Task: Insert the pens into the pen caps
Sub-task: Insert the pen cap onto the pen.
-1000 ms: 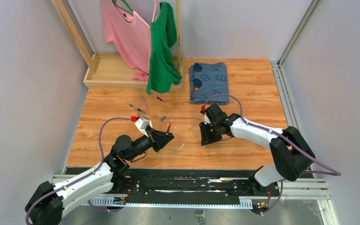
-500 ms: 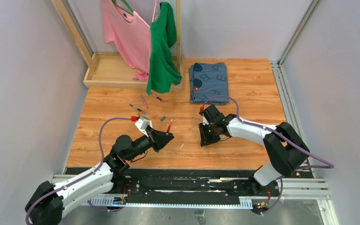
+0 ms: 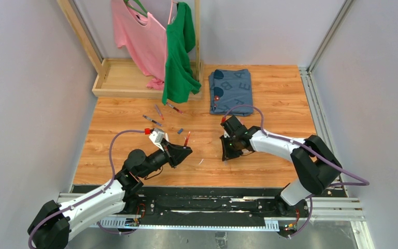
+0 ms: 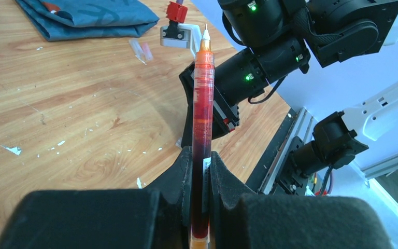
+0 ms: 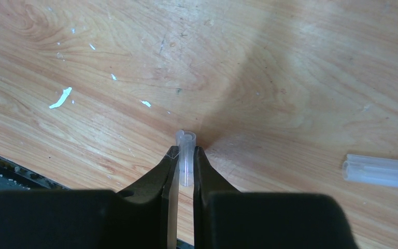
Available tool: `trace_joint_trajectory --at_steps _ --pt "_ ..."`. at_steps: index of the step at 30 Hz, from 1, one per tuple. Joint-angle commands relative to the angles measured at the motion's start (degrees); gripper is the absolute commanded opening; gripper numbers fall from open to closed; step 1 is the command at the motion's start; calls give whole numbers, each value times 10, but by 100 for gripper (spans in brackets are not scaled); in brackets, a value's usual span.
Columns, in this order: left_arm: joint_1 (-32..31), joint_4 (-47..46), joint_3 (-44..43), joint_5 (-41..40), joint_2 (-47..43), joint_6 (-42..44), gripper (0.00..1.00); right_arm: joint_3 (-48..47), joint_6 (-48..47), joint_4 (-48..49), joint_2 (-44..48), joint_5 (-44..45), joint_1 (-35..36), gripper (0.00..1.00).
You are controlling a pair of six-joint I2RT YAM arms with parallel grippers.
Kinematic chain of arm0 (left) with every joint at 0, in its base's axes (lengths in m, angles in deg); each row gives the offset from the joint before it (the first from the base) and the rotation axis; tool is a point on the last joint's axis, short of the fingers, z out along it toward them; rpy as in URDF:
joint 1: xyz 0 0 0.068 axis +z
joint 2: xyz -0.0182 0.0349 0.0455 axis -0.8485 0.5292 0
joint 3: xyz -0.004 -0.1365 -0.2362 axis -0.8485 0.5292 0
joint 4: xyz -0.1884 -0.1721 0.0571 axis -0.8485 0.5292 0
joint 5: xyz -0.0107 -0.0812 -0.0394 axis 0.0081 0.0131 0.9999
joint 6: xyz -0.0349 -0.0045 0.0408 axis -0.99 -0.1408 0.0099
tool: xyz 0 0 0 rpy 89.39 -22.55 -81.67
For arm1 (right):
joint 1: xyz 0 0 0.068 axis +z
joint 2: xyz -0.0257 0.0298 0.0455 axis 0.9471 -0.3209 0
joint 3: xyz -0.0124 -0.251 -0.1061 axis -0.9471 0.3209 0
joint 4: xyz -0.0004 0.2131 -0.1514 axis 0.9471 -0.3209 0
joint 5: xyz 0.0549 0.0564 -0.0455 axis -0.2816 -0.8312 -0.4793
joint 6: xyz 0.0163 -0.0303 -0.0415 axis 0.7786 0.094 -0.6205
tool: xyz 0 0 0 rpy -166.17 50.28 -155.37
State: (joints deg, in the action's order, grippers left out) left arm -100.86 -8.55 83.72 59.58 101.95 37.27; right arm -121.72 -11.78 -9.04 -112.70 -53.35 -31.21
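Far left, toward the back: three loose pens (image 3: 153, 120) flat on table (image 3: 280, 104), well apart from both arms.

Left of centre: left gripper (image 4: 201, 161) clamped low on the barrel of red pen (image 4: 203, 104). Nib bare, pointing up and away toward the right arm.

Just beyond that pen: blue cap (image 3: 180, 130) lying on the wood, untouched.

Right of centre: right gripper (image 5: 185, 158) pinched on clear cap (image 5: 186, 148) at mid-length, mouth poking out past the fingertips. Close over the wood; touching or not, cannot tell.

Further right: spare cap (image 5: 381, 171) on its side, apart from the fingers.

Step in hand, by judgement: pen and cap each secured, one per arm, well apart; mating not yet begun.

Next move, by judgement: raise clear cap, turn its mouth to face the nib, bring both onto one axis, then press together gently. Little room for error with so narrow a mouth; slight tilt likely to jam the nib or twist the cap in the grip.
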Motion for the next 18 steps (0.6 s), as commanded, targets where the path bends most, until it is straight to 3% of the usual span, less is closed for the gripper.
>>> trace_joint_trajectory --at_steps 1,8,18 --pt "4 -11 0 -19 -3 -16 0 16 17 -12 26 39 7 1" --pt "4 -37 4 -46 -3 -56 0 24 44 38 106 18 2 1" --pt "4 -179 17 -38 26 -104 0 -10 87 157 198 -24 0 1"
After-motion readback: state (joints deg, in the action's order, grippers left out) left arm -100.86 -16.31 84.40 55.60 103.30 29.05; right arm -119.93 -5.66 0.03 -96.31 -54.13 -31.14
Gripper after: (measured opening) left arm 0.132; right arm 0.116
